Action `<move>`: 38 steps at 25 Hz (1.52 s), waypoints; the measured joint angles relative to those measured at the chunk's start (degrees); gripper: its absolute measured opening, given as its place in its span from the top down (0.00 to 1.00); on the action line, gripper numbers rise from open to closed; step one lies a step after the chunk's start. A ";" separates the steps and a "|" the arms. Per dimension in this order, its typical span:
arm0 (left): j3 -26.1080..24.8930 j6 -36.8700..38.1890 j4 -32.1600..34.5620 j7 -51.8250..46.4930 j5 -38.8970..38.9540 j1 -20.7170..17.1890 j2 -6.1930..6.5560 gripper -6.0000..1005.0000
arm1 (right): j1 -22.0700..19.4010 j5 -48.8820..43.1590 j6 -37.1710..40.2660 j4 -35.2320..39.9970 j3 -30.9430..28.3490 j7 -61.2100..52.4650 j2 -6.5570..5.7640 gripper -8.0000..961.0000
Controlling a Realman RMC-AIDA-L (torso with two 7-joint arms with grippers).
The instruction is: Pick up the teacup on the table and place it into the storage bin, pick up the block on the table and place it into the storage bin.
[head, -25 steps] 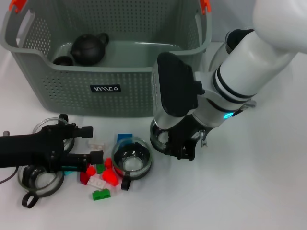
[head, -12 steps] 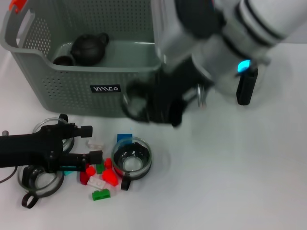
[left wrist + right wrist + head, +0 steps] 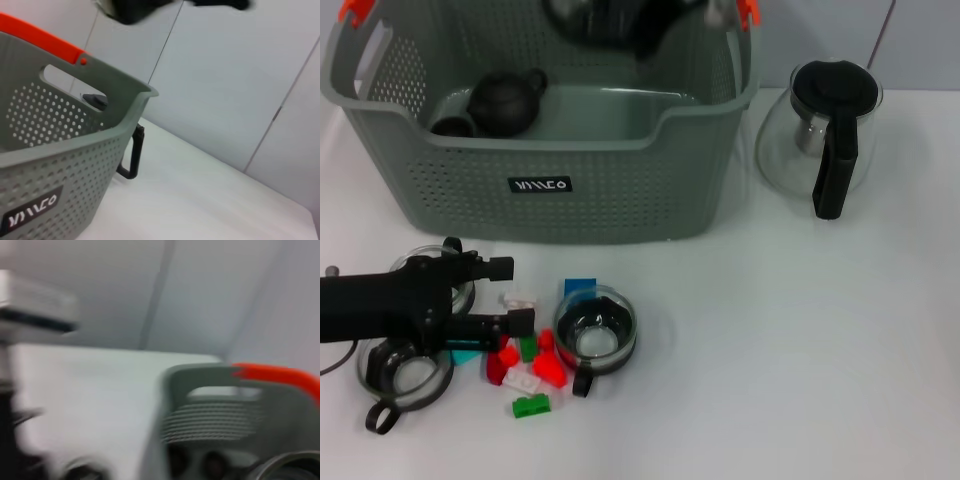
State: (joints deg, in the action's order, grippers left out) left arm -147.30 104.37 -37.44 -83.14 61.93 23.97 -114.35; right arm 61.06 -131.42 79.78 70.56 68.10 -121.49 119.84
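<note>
Right claw (image 3: pixel 605 20), a dark blur at the top edge of the head view, hangs above the far part of the large grey-green perforated plastic storage bin (image 3: pixel 620 190); it is pinching something. Left claw (image 3: pixel 505 295), fingers spread and holding nothing, lies low over the white counter (image 3: pixel 800 340) just beside a clear glass teacup with a black handle (image 3: pixel 595 335) and scattered red, green and white blocks (image 3: pixel 532 372). Inside the bin sits a dark round teapot (image 3: pixel 505 100). Only the head view shows the blocks; the left wrist view shows the bin's orange corner clip (image 3: pixel 40 42) and the glass pitcher's black handle (image 3: pixel 132 160).
</note>
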 joint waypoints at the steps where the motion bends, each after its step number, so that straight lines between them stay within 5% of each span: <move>1: -0.01 -0.18 0.00 0.00 0.03 0.10 0.01 0.06 | 0.35 -0.39 -2.78 -2.42 -0.39 -0.07 -0.18 0.93; 7: 0.00 -0.55 0.00 0.14 0.04 0.66 0.01 0.06 | 2.44 -1.59 -20.39 -18.13 -1.21 1.68 -0.78 0.93; 14: 0.00 -0.58 0.00 0.49 -0.03 1.07 0.08 0.06 | 5.92 -1.63 -32.47 -31.21 -0.79 4.00 -0.68 0.93; 38: -0.01 -1.69 2.42 2.90 -0.41 1.18 0.12 0.06 | 7.82 -1.02 -43.12 -44.81 0.40 8.96 0.49 0.93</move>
State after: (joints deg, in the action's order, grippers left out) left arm -147.30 102.68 -35.02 -80.24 61.52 25.15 -114.23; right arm 68.89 -132.44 36.66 25.76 68.51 -112.53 120.33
